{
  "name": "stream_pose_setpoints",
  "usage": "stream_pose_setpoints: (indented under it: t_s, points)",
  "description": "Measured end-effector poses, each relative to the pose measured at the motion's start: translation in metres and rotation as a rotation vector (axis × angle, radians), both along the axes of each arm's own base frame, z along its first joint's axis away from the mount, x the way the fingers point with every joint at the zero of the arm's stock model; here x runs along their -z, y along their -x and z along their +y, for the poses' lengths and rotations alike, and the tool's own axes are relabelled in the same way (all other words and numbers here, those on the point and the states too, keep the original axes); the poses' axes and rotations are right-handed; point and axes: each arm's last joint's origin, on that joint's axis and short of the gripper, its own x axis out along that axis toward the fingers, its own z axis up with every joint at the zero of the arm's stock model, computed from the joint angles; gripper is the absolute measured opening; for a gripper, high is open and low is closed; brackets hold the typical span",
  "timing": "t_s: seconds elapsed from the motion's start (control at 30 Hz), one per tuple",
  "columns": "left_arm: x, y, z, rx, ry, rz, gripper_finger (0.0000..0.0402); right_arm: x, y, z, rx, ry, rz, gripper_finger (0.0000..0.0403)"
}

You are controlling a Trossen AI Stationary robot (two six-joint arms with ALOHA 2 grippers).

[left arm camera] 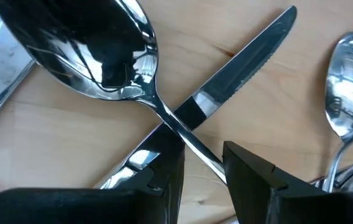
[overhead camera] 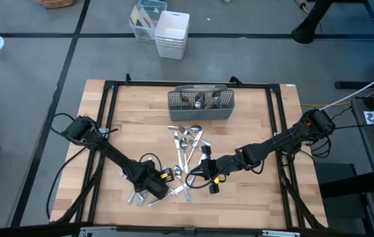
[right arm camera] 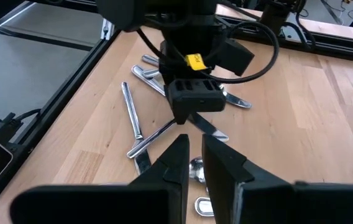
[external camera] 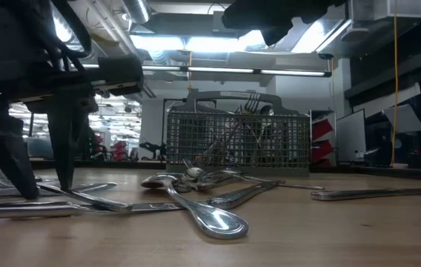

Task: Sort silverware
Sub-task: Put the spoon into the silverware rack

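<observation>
The silverware [overhead camera: 187,141] lies scattered in a loose pile on the wooden table, more of it near my left gripper [overhead camera: 155,186]. That gripper is down at the table near the near edge, open. Its fingers stand on either side of a spoon's handle [left arm camera: 183,134], and the spoon's neck rests across a knife [left arm camera: 245,62]. Whether a finger touches the handle cannot be told. My right gripper [overhead camera: 208,176] hovers above the pile just right of the left one, its fingers [right arm camera: 179,155] only narrowly open and holding nothing.
The grey mesh caddy [overhead camera: 200,104] stands at the table's far middle with some pieces upright in it [external camera: 251,119]. Black frame rails [overhead camera: 108,118] run along the table's sides. White bins [overhead camera: 172,33] sit on the floor beyond the far edge. Bare wood lies right of the pile.
</observation>
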Motion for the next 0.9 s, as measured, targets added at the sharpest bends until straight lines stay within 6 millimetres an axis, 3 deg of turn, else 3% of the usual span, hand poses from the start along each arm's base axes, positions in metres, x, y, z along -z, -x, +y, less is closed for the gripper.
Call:
stream_pose_setpoints:
  t_s: [0.17, 0.43, 0.9]
  points:
    - [0.0004, 0.0004, 0.0011, 0.026, 0.034, 0.037, 0.009, 0.0014, 0.0007, 0.0001, -0.013, 0.0, 0.017, 0.0049]
    - [0.0009, 0.0016, 0.002, 0.068, 0.003, 0.045, 0.0013, 0.0019, 0.001, 0.0, -0.013, 0.002, 0.022, 0.0049]
    - [0.0004, -0.0015, 0.0028, 0.13, -0.086, -0.013, 0.0006, 0.0018, 0.0009, 0.0, -0.013, 0.002, 0.021, 0.0049]
